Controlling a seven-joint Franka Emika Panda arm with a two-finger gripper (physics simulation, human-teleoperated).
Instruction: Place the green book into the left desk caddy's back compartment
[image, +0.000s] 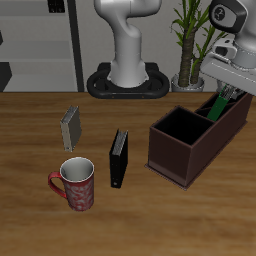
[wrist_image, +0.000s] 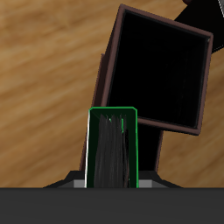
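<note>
Item, jaws: closed on the green book (image: 222, 103), held tilted with its lower end inside the far section of the left desk caddy (image: 190, 150), at the surface's (image: 40, 225) far side by the potted plant (image: 190, 40). Risk: the tilted book may catch the rim or divider on release, then lean out or drop into the large square section.

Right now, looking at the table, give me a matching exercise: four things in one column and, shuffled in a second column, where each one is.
Things:
1. green book
2. black book
3. grey book
4. mug

Places:
A. nearest the table's front edge
B. held in the gripper over the left desk caddy
C. upright, between the mug and the caddy
D. farther back than the mug

Pairs: 1-B, 2-C, 3-D, 4-A
</note>
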